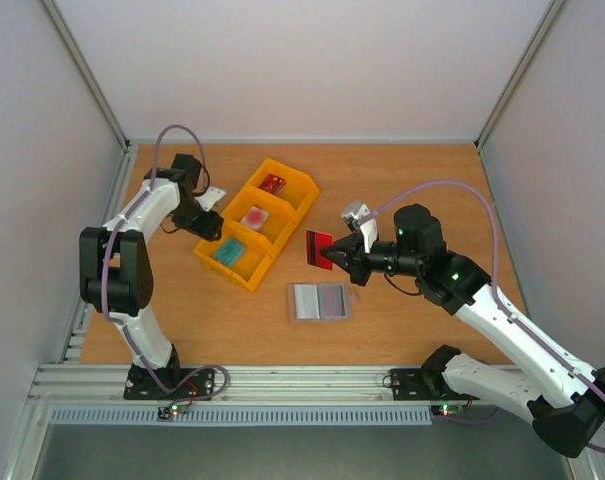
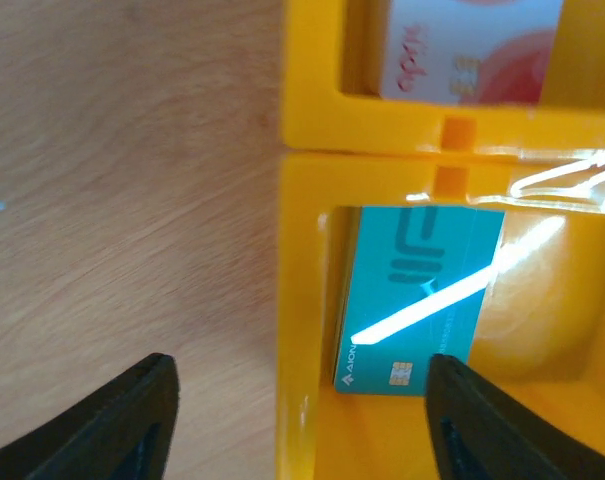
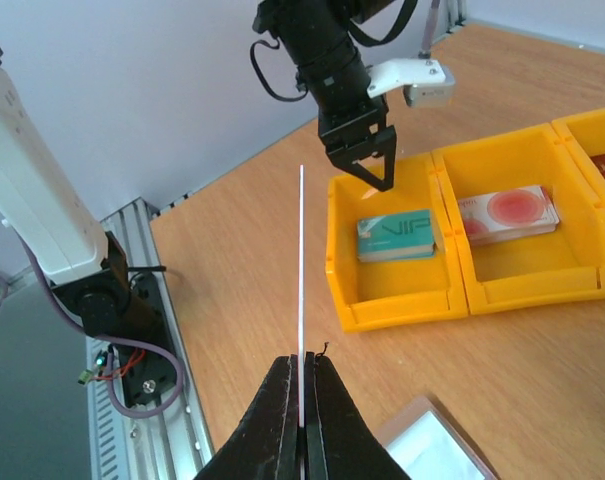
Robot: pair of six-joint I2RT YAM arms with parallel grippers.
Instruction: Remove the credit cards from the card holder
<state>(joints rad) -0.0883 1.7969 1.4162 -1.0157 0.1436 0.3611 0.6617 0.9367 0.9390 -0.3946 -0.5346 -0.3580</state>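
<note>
Tray on table behind card holder, cards in its compartments.

Tray wall — under open left gripper

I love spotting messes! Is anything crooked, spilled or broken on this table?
The yellow tray sits crooked. The teal card and pink card lie flat in the yellow tray, the card holder lies open, and the right hand pinches a red card.
</note>
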